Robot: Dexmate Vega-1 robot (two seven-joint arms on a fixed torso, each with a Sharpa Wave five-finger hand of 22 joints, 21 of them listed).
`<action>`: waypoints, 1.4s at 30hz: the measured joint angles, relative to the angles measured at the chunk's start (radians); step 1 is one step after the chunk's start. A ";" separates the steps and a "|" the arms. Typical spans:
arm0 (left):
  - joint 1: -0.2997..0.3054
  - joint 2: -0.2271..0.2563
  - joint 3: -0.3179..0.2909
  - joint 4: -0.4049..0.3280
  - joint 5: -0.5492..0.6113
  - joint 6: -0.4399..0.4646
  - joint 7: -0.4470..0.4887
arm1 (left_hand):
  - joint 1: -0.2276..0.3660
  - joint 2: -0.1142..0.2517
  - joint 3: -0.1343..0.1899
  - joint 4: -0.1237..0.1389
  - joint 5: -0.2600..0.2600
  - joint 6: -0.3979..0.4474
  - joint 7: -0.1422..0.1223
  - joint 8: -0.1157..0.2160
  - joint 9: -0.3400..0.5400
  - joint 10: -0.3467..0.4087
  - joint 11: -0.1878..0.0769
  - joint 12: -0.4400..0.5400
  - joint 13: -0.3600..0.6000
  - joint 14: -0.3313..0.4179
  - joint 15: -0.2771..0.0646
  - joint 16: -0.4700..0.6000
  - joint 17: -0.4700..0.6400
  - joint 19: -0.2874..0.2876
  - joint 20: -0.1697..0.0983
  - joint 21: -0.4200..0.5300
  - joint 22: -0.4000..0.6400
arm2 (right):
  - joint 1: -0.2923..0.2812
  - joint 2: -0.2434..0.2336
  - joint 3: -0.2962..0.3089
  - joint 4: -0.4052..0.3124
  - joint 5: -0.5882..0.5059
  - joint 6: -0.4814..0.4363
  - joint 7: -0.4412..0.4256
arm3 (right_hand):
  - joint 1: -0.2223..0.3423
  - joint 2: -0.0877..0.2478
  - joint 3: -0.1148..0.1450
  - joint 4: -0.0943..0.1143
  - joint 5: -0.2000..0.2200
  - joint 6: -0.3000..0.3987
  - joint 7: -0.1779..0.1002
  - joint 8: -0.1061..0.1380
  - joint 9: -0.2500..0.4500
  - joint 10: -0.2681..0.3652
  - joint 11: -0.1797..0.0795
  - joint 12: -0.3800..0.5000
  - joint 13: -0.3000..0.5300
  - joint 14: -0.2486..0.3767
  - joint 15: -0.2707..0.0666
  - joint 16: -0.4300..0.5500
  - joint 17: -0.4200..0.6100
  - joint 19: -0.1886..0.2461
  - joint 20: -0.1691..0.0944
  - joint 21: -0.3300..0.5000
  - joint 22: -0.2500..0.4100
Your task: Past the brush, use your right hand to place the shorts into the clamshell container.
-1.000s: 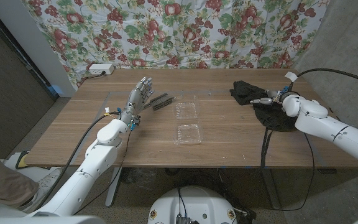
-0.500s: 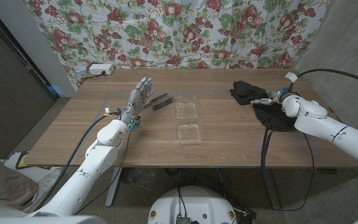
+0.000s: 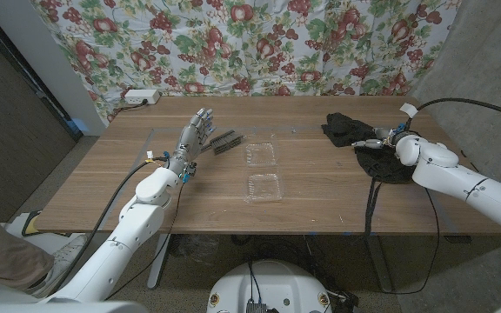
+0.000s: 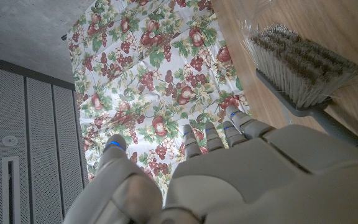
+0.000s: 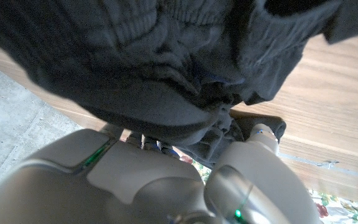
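Note:
The black shorts point(image 3: 348, 129) lie bunched at the table's far right. My right hand point(image 3: 379, 139) is on them. In the right wrist view the dark fabric point(image 5: 166, 81) is gathered over my fingers point(image 5: 263, 134). The clear clamshell container point(image 3: 263, 170) lies opened out at the table's middle, both halves holding nothing. A grey-bristled brush point(image 3: 226, 141) lies just left of it, and its bristles point(image 4: 303, 68) appear close in the left wrist view. My left hand point(image 3: 193, 139) stands beside the brush, fingers spread and pointing away, holding nothing.
A white power strip point(image 3: 141, 96) sits at the far left corner. Black cables point(image 3: 374, 196) hang from my right arm over the table's front edge. A floral cloth point(image 3: 250, 43) hangs behind the table. Bare wood point(image 3: 311, 165) separates the shorts from the container.
My right hand has shifted slightly right on the shorts, and the fabric around it has barely moved. The left hand, brush and container are as before.

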 measured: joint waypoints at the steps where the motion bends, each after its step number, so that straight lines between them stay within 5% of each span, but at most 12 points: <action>1: 0.001 0.000 0.000 -0.001 0.000 0.000 0.000 | 0.000 0.000 0.000 0.000 0.000 0.000 0.000 0.000 0.000 0.000 0.000 0.000 0.000 0.000 0.000 0.000 0.000 0.000 0.000 0.000 0.000 | -0.001 0.000 -0.001 0.000 0.001 -0.002 0.000 | 0.000 0.000 0.000 0.000 0.000 -0.003 -0.003 0.000 0.000 0.000 0.000 0.000 0.000 -0.002 -0.002 0.000 0.000 -0.004 -0.004 0.000 0.000; 15: 0.006 0.004 -0.002 -0.011 0.000 0.000 0.003 | 0.004 0.004 0.000 0.000 0.000 0.000 0.000 0.000 0.000 0.000 0.000 0.000 0.000 0.000 0.000 0.000 0.000 0.000 0.000 0.000 0.000 | -0.003 0.000 -0.004 0.000 0.006 -0.012 -0.002 | 0.059 0.025 0.016 -0.016 0.020 -0.034 0.002 -0.005 0.000 -0.022 -0.011 -0.005 0.001 0.002 -0.019 0.000 0.000 0.051 -0.018 0.008 0.000; 21: 0.006 0.004 -0.002 -0.012 0.000 -0.001 0.004 | 0.004 0.004 0.000 0.000 0.000 0.000 0.000 0.000 0.000 0.000 0.000 0.000 0.000 0.000 0.000 0.000 0.000 0.000 0.000 0.000 0.000 | -0.004 0.000 -0.008 0.002 0.010 -0.013 -0.002 | 0.143 0.050 0.041 -0.041 0.021 -0.034 0.002 -0.005 0.005 -0.018 -0.015 -0.005 0.005 0.025 -0.041 0.000 0.002 0.214 0.012 0.061 0.010; 30: 0.005 0.004 -0.002 -0.014 -0.001 -0.001 0.004 | 0.004 0.004 0.000 0.000 0.000 0.000 0.000 0.000 0.000 0.000 0.000 0.000 0.000 0.000 0.000 0.000 0.000 0.000 0.000 0.000 0.000 | -0.003 0.003 -0.009 0.007 0.013 -0.016 -0.005 | 0.207 0.056 0.056 -0.052 0.021 -0.011 -0.002 0.010 0.007 0.002 -0.027 0.005 0.010 0.073 -0.064 0.015 0.007 0.353 -0.002 0.107 0.013; 33: 0.005 0.005 -0.001 -0.014 -0.001 -0.001 0.005 | 0.004 0.004 0.000 0.000 0.000 0.000 0.000 0.000 0.000 0.000 0.000 0.000 0.000 0.000 0.000 0.000 0.000 0.000 0.000 0.000 0.000 | -0.003 0.005 -0.011 0.008 0.014 -0.018 -0.007 | 0.214 0.057 0.057 -0.045 0.021 0.013 -0.027 0.017 0.012 0.009 -0.034 0.008 0.018 0.099 -0.086 0.025 0.017 0.399 -0.012 0.127 0.013; 38: 0.005 0.005 -0.001 -0.014 -0.001 -0.001 0.006 | 0.004 0.004 0.000 0.000 0.000 0.000 0.000 0.000 0.000 0.000 0.000 0.000 0.000 0.000 0.000 0.000 0.000 0.000 0.000 0.000 0.000 | -0.003 0.006 -0.012 0.009 0.015 -0.019 -0.011 | 0.251 0.076 0.064 -0.037 0.021 0.036 -0.057 0.032 0.023 0.024 -0.049 0.028 0.034 0.146 -0.119 0.045 0.038 0.433 -0.021 0.166 0.013; 42: 0.006 0.005 -0.001 -0.015 -0.001 -0.002 0.007 | 0.004 0.004 0.000 0.000 0.000 0.000 0.000 0.000 0.000 0.000 0.000 0.000 0.000 0.000 0.000 0.000 0.000 0.000 0.000 0.000 0.000 | -0.005 0.008 -0.012 0.012 0.018 -0.019 -0.017 | 0.270 0.083 0.068 -0.040 0.021 0.053 -0.051 0.039 0.032 0.029 -0.047 0.043 0.051 0.180 -0.135 0.059 0.060 0.433 -0.022 0.211 0.013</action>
